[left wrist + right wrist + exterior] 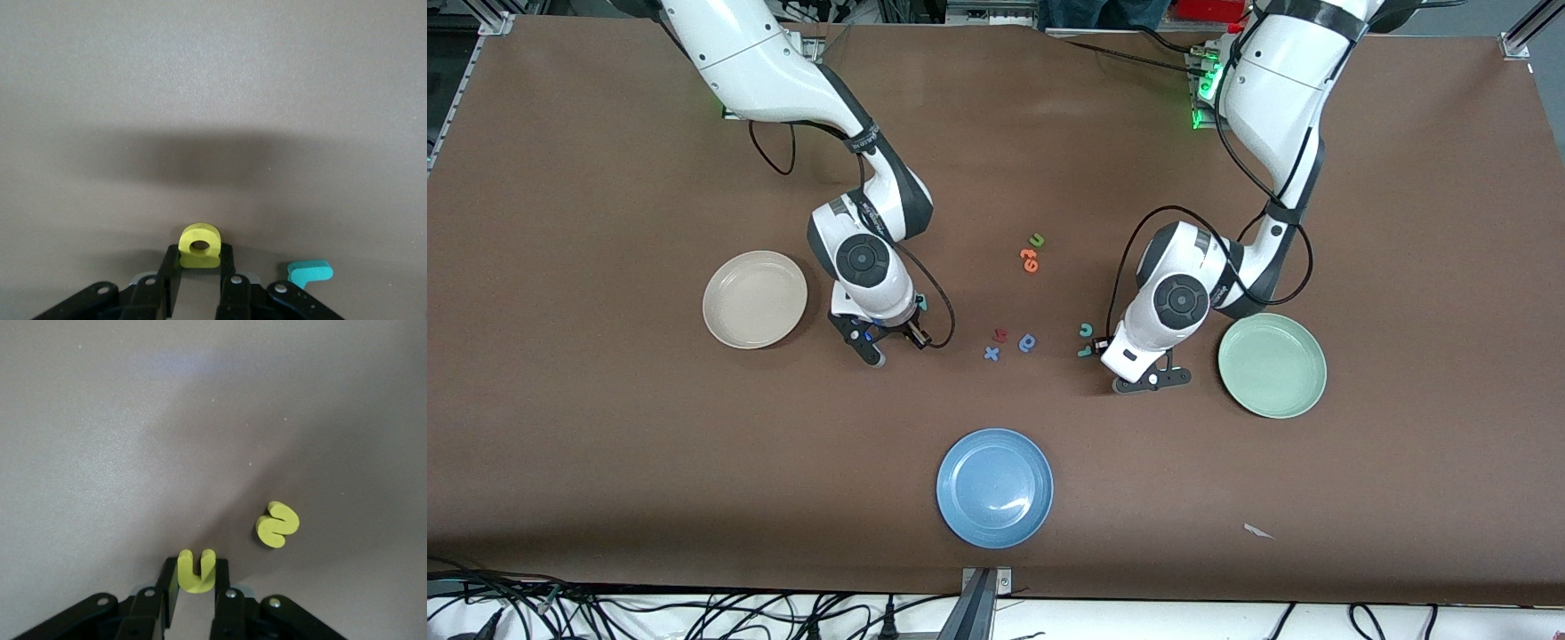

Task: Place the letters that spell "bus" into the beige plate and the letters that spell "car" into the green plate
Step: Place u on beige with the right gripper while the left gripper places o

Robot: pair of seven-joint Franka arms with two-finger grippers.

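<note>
Blue plate (994, 487) sits nearest the front camera, mid-table, nothing on it. White scrap (1258, 531) lies on the table toward the left arm's end, about as near the camera.

Left gripper (1149, 378) is down at the table just beside the green plate (1272, 364), fingers pinched on the yellow "a" (199, 246), seen edge-on between the pads in the left wrist view. Teal "r" (309, 272) lies on the table just beside those fingers. Teal "c" (1086, 330) is close to the same arm's wrist, a bit farther from the camera. Green plate holds no letters.

Right gripper (882, 342) is low over the table beside the beige plate (754, 299), fingers clamped on the yellow "u" (196, 571). Yellow "s" (277, 524) lies flat on the table near that gripper, apart from it. A bit of teal at the right wrist may be the "b" (922, 304); can't tell for sure. Beige plate holds no letters.

Between the two grippers: blue "x" (991, 353), red letter (1000, 335), blue round letter (1027, 342), close together. Farther from the camera: orange letters (1030, 260) with the green "u" (1037, 240) just beside them.
</note>
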